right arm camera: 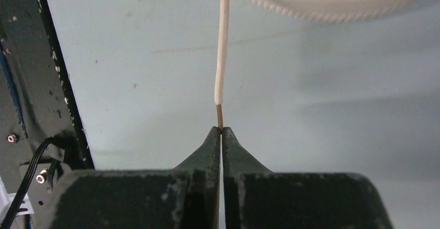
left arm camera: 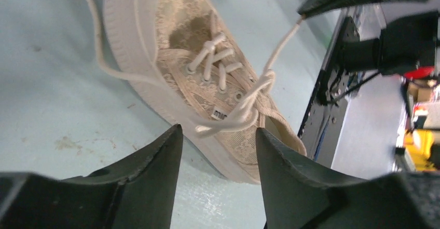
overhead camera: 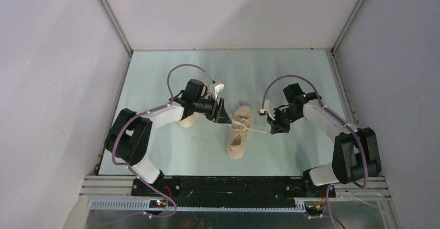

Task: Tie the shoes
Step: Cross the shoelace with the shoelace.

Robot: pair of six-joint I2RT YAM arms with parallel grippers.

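Tightening needs steady pull: right tool (right arm camera: 221,130) clamped on lace (right arm camera: 222,42) tip; left tool (left arm camera: 218,131), apart, shd pin crossing (left arm camera: 263,80) on shoe (left arm camera: 124,42).

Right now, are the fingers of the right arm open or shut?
Shut. The right wrist view shows the right fingers pinching the brown tip of the lace from the shoe.

Top camera gives me a steep look down from high behind the near edge, whole table (overhead camera: 181,156) in view. Both wrist cameras sit low and close, facing the middle shoe (overhead camera: 236,145) from opposite sides.
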